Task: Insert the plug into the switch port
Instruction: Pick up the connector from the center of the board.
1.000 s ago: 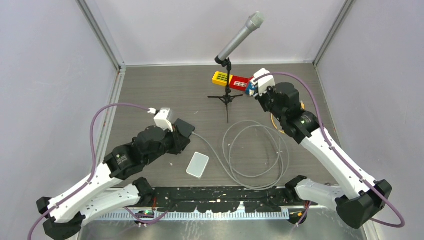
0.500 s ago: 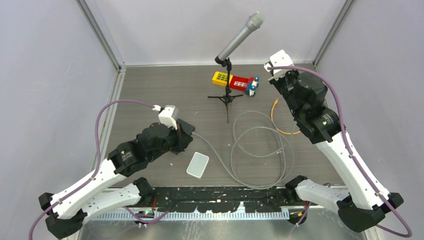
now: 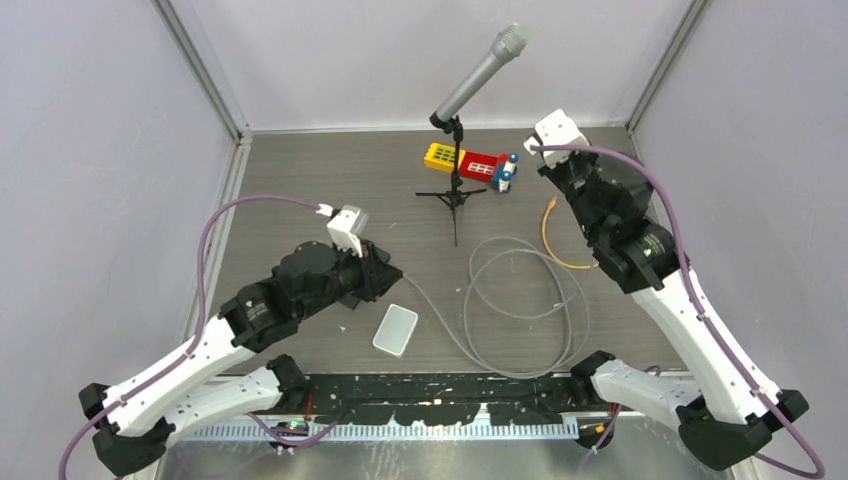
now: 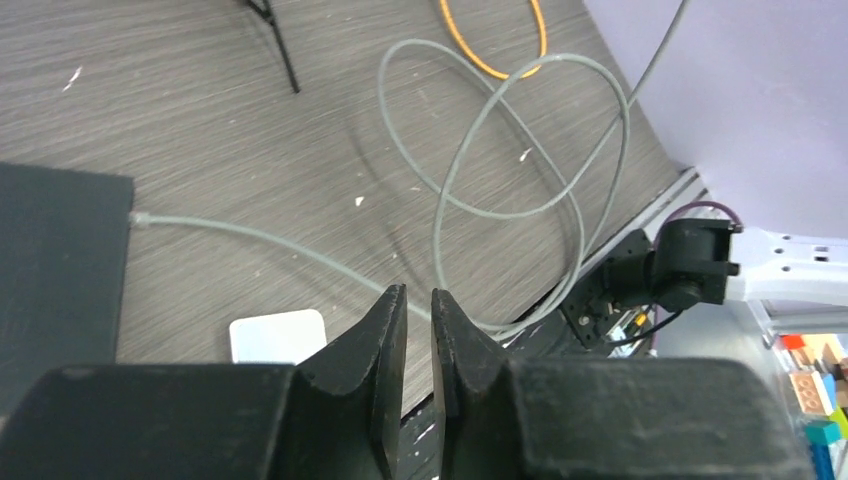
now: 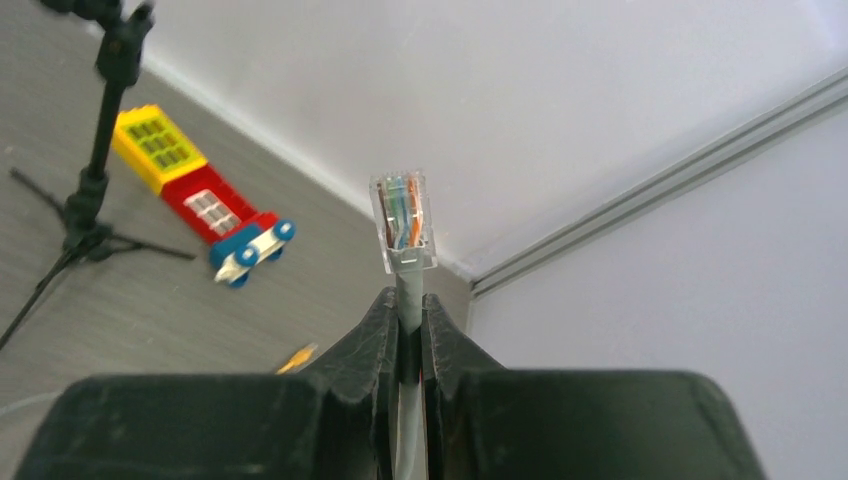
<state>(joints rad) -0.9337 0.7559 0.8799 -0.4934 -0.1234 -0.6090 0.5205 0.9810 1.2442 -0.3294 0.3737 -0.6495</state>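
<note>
Up top, clear boxy plug (image 5: 401,220) on round grey cable (image 5: 408,300).

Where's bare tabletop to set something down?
Free: the far-left stretch between the left wall and the microphone stand. Crowded: the centre-right, under the grey cable loops and the orange cable; also near the toy blocks.

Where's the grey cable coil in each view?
Top external: grey cable coil lies right of centre on the table.
Left wrist: upper centre, beyond the pincer fingers.
Right wrist: a bit of the coil at the lower left edge.
Shared landmark: orange cable, next to the coil.
</note>
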